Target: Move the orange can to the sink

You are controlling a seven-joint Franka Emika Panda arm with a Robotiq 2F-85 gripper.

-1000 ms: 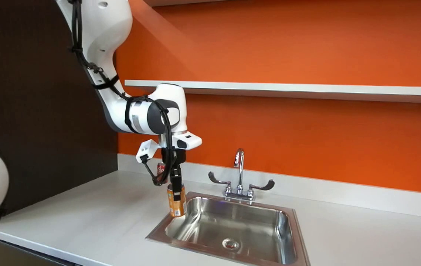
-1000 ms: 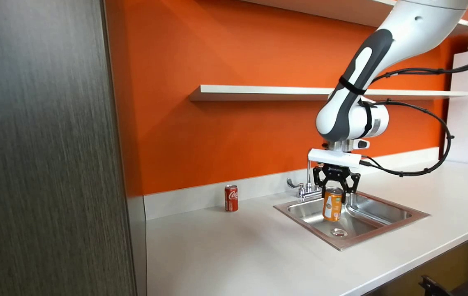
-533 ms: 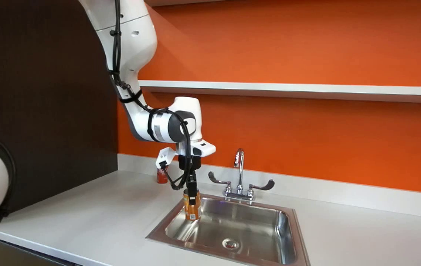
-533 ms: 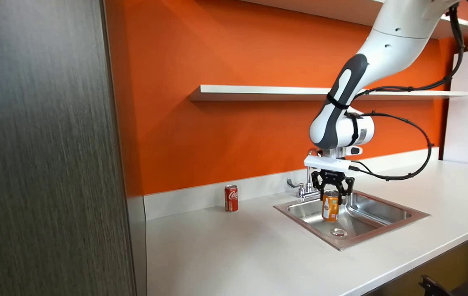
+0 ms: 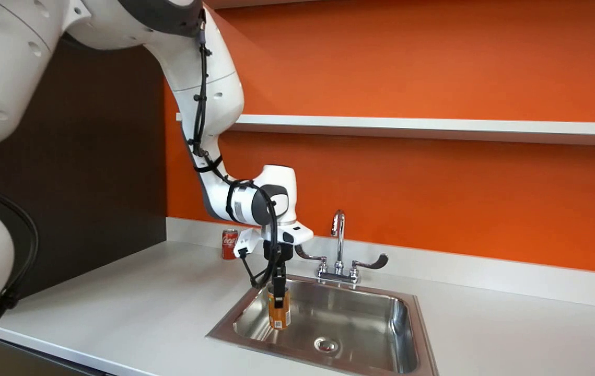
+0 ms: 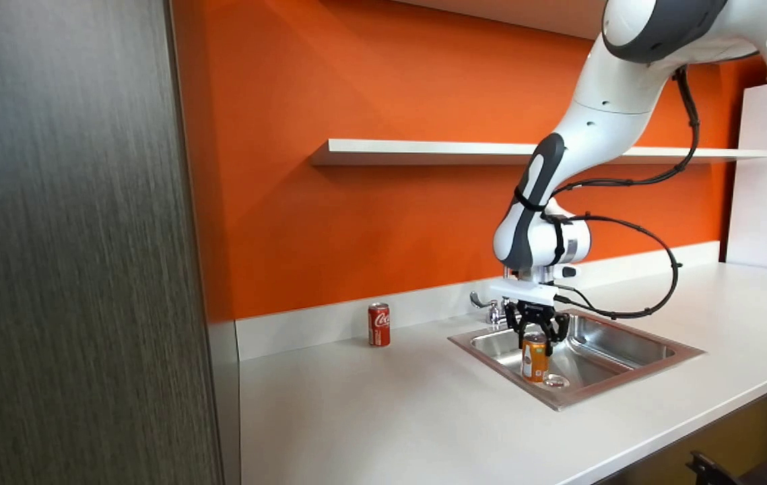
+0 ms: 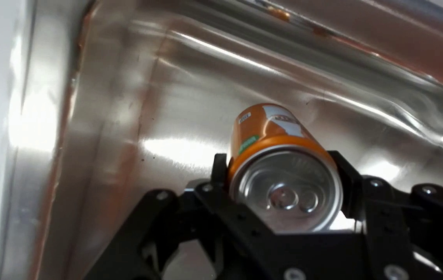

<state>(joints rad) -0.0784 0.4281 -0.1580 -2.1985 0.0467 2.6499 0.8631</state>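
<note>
Orange can (image 5: 279, 317) held in pincer (image 7: 281, 171), partly hidden, contact with sink (image 5: 352, 316) unclear

The sink (image 5: 419, 334) was set into the worktop (image 5: 119, 308), the drain (image 5: 325, 344) in its floor and the faucet (image 5: 339, 250) behind it, before the backsplash (image 5: 485, 271). In both exterior views the end effector (image 6: 535, 347) was over the sink's left part, the drink can (image 6: 535, 362) between its jaws, inside the sink and left of the drain; whether it touched the floor was hard to tell. The cola can (image 6: 379, 325) stood on the worktop left of the sink, near the backsplash. Above ran a shelf (image 5: 433, 124).
</note>
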